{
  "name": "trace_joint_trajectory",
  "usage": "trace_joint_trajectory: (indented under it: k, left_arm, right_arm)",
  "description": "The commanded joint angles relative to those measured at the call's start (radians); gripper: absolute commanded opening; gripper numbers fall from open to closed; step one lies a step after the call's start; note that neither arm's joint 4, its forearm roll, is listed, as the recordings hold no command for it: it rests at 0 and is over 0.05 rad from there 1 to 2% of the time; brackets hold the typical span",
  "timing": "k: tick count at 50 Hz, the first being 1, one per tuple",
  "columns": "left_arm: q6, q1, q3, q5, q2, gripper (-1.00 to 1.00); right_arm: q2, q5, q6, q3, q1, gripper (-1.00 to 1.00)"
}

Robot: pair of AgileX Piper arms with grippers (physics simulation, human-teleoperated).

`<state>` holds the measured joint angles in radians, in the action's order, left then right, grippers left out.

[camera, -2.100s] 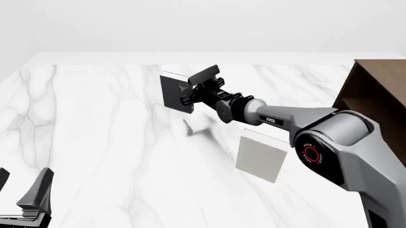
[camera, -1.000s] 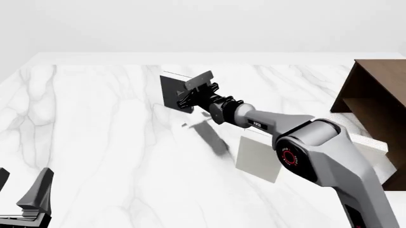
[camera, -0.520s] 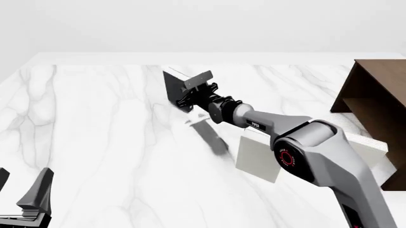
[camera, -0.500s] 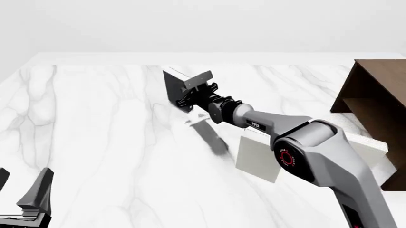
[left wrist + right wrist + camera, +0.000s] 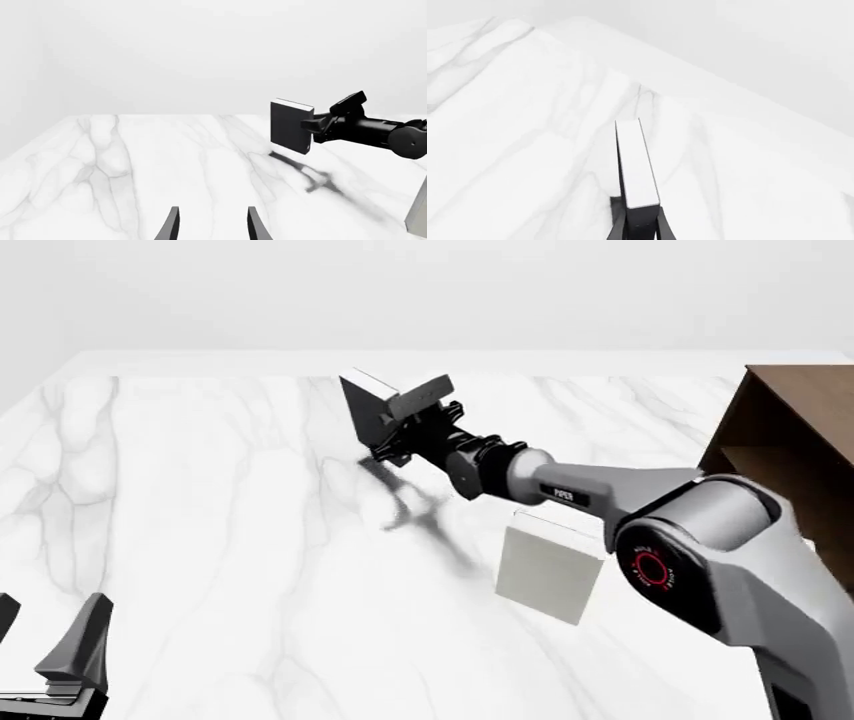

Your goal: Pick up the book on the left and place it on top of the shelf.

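The black-covered book (image 5: pixel 367 412) with a white page edge is held upright above the table at the far middle. My right gripper (image 5: pixel 404 418) is shut on it. The book also shows in the left wrist view (image 5: pixel 291 126) with the right gripper (image 5: pixel 313 125) clamped on its near edge, and in the right wrist view (image 5: pixel 636 165) edge-on between the jaws. The dark brown shelf (image 5: pixel 790 455) stands at the far right. My left gripper (image 5: pixel 54 660) is open and empty at the near left; its fingers (image 5: pixel 172 226) show in the left wrist view.
A light grey book (image 5: pixel 547 570) stands upright on the marble table (image 5: pixel 200 540) under the right arm's forearm. Its edge shows in the left wrist view (image 5: pixel 419 212).
The right gripper has lifted the black book off the table and tilted it; its shadow now lies apart from it on the marble. The left arm has not moved.
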<state>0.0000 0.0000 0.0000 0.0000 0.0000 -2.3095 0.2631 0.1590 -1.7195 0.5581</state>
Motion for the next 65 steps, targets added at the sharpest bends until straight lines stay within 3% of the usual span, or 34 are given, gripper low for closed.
trace_joint_trajectory:
  k: [1, 20, 34, 65]
  left_arm:
    - [0.0, 0.0, 0.0, 0.0, 0.0, 1.0]
    - [0.0, 0.0, 0.0, 0.0, 0.0, 1.0]
    - [0.0, 0.0, 0.0, 0.0, 0.0, 1.0]
    - [0.0, 0.0, 0.0, 0.0, 0.0, 1.0]
  right_arm:
    - [0.162, 0.018, 0.009, 0.102, 0.001, -1.0]
    - [0.397, 0.03, 0.049, 0.318, 0.034, -1.0]
    - [0.59, 0.007, 0.1, 0.469, 0.0, -1.0]
    - [1.068, -0.058, 0.156, 0.771, -0.071, -1.0]
